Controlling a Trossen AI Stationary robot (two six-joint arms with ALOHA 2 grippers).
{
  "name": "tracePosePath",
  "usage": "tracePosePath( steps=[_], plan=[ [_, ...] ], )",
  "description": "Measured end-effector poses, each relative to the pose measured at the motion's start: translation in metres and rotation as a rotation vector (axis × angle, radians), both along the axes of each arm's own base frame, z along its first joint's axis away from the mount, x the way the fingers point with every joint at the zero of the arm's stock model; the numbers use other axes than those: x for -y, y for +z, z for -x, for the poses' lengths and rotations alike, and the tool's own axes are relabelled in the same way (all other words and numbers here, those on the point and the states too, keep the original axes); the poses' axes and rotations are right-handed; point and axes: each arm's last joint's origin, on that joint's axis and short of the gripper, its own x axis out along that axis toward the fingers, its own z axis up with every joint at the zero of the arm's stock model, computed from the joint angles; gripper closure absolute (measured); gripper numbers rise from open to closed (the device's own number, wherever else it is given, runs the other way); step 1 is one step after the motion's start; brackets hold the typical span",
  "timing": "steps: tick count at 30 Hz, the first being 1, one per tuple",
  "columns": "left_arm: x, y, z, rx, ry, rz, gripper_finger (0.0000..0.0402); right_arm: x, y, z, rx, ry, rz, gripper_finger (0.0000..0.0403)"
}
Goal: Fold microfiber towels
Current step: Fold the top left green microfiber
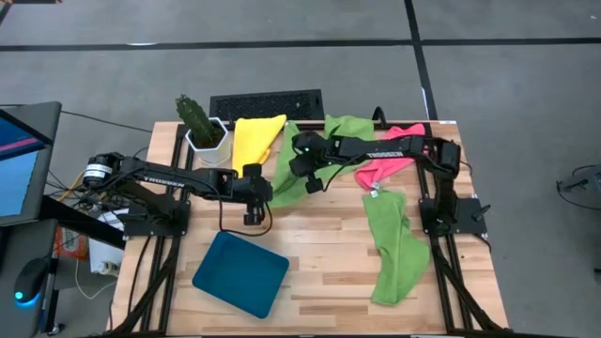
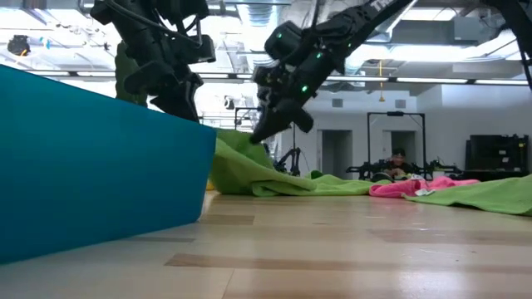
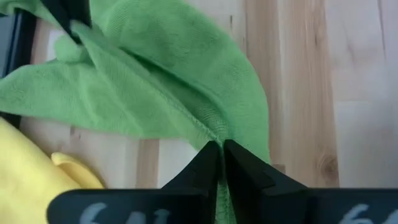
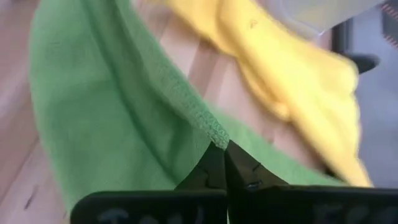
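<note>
A lime green towel (image 1: 289, 169) lies bunched on the table's far middle, between my two grippers. My left gripper (image 3: 221, 149) is shut on its near-left edge, and my right gripper (image 4: 222, 155) is shut on another edge a little farther right. The towel rises to the right gripper (image 2: 259, 131) in the low view. A yellow towel (image 1: 255, 139) lies just left of it. A pink towel (image 1: 385, 161) lies to the right, and another green towel (image 1: 394, 246) sprawls at the near right. My left gripper pinches the green towel's hemmed edge (image 3: 210, 134) between its two fingers, slanting down from the table's left. The cloth spreads away from the fingers in loose folds. My right gripper pinches the towel's hemmed edge (image 4: 211, 132) at its fingertips, slanting down from the right. The cloth there is lifted off the table and slopes down from the fingers.
A dark teal tray (image 1: 241, 272) lies near the front left and blocks the left of the low view. A potted cactus (image 1: 200, 124) and a black keyboard (image 1: 268, 103) stand at the far edge. Bare wood (image 1: 310, 253) shows at the near middle.
</note>
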Motion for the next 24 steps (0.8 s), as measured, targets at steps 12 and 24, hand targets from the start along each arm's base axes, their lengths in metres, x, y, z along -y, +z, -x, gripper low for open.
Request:
tracePosePath(
  steps=[12, 24],
  plan=[
    [-0.011, 0.0, 0.002, -0.007, 0.07, -0.034, 0.0397, -0.011, 0.039, 0.015, 0.059, -0.036, -0.031, 0.0397],
    [-0.016, 0.018, 0.005, -0.01, 0.117, -0.196, 0.0401, -0.025, 0.072, 0.036, 0.05, -0.153, 0.082, 0.0398]
  ],
)
